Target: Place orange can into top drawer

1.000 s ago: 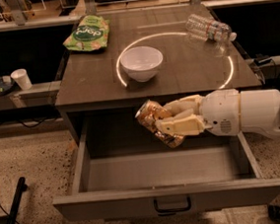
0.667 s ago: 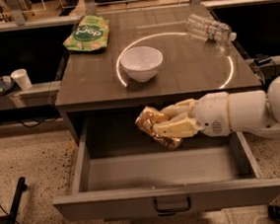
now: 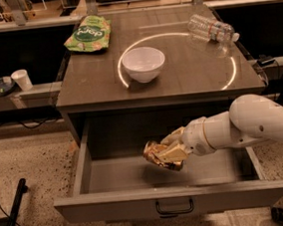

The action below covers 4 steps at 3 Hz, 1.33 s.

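The orange can (image 3: pixel 154 152) is a shiny orange-copper can, tilted on its side in my gripper (image 3: pixel 166 151). The gripper is shut on the can and holds it inside the open top drawer (image 3: pixel 172 199), just above the drawer floor near its middle. My white arm (image 3: pixel 253 125) reaches in from the right, over the drawer's right side. The drawer is pulled fully out, with a grey front panel and a dark handle (image 3: pixel 175 209) at its centre. Part of the can is hidden by my cream fingers (image 3: pixel 171 153).
On the cabinet top (image 3: pixel 93 84) stand a white bowl (image 3: pixel 143 63), a green snack bag (image 3: pixel 90 34) at the back left and a clear plastic bottle (image 3: pixel 212 28) lying at the back right. A shelf at left holds a white cup (image 3: pixel 22 79). A dark pole (image 3: pixel 14 217) leans at lower left.
My gripper has moved down and a little left with the can, from the drawer's upper back edge deeper into the drawer.
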Tool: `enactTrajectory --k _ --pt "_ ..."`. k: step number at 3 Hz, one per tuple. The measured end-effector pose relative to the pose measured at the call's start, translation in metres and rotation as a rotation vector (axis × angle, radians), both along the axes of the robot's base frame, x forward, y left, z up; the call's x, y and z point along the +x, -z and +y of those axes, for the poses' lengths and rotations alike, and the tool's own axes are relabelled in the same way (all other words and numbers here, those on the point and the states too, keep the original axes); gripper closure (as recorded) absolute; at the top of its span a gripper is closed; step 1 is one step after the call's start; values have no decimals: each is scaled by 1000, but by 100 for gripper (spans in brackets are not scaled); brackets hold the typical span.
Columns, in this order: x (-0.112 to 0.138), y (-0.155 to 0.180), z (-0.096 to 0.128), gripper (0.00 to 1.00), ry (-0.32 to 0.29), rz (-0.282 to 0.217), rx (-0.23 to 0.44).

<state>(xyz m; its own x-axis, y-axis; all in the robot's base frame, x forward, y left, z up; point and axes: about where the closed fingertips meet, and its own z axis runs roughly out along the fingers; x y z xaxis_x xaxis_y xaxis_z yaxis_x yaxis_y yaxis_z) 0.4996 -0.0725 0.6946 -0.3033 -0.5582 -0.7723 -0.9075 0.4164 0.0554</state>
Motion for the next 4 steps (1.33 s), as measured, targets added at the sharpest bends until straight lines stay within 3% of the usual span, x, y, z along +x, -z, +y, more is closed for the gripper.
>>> enactTrajectory --k 1,2,4 --pt "0 25 3 100 -22 4 -51" --pt "0 28 4 86 -27 4 -59" --pt "0 28 4 39 -27 4 -59"
